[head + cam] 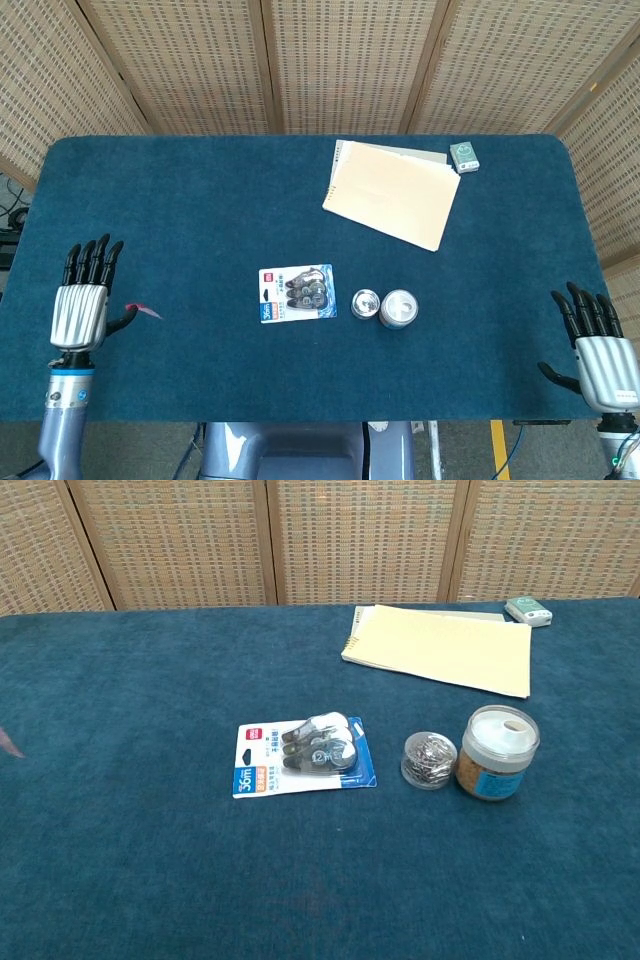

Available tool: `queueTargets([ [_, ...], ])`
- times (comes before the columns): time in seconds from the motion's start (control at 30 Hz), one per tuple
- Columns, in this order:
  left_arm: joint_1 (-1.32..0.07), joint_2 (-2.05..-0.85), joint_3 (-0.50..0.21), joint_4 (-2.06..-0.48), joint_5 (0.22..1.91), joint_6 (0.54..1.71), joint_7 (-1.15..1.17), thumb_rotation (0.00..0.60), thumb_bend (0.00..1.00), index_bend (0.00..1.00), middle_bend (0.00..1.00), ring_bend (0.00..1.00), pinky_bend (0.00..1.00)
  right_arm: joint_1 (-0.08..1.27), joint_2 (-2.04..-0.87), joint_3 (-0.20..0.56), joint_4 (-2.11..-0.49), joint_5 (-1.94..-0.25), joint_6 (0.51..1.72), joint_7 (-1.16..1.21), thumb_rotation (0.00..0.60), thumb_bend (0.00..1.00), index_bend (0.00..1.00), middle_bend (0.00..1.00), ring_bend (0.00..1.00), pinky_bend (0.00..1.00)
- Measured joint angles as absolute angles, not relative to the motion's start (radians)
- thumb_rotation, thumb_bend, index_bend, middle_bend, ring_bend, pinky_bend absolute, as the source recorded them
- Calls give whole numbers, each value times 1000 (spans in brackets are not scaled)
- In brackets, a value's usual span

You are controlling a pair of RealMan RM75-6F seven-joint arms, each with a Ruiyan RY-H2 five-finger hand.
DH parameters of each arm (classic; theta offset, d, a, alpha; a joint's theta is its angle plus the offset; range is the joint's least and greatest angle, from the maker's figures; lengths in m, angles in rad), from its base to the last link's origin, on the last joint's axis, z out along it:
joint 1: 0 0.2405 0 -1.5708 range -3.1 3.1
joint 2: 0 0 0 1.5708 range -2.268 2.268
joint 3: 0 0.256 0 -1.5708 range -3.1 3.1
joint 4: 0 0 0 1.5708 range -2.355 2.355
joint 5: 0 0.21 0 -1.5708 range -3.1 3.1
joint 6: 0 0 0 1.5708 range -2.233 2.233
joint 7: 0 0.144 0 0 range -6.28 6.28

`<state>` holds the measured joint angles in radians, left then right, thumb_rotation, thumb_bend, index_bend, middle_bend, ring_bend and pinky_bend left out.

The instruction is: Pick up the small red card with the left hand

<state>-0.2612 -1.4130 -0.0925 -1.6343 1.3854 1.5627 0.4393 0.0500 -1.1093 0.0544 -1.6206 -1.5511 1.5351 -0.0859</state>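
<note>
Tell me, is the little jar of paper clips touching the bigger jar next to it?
Touching, as far as the chest view shows: the paper clip jar sits against the left side of the bigger jar with no blue cloth visible between them.

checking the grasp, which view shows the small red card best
The head view. There the small red card shows as a red sliver sticking out beside the left hand, pinched at the thumb side, near the table's left edge. The chest view catches only a tiny pinkish corner of it at the left border, with no hand visible.
</note>
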Motion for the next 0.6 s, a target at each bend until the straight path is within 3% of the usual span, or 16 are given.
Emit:
queueTargets([
  [0.33,-150,-1294,26,-1738,1406,1592,490,600,186,0,0,0,0,51,-1116,54,-1625,-1551,1534,-106,600,77,0,0,0,0],
  [0.6,-120,-1282,40,-1733,1462,1618,478,600,191,0,0,0,0,49,-1116,52,-1628,-1557,1537,-114,600,78,0,0,0,0],
])
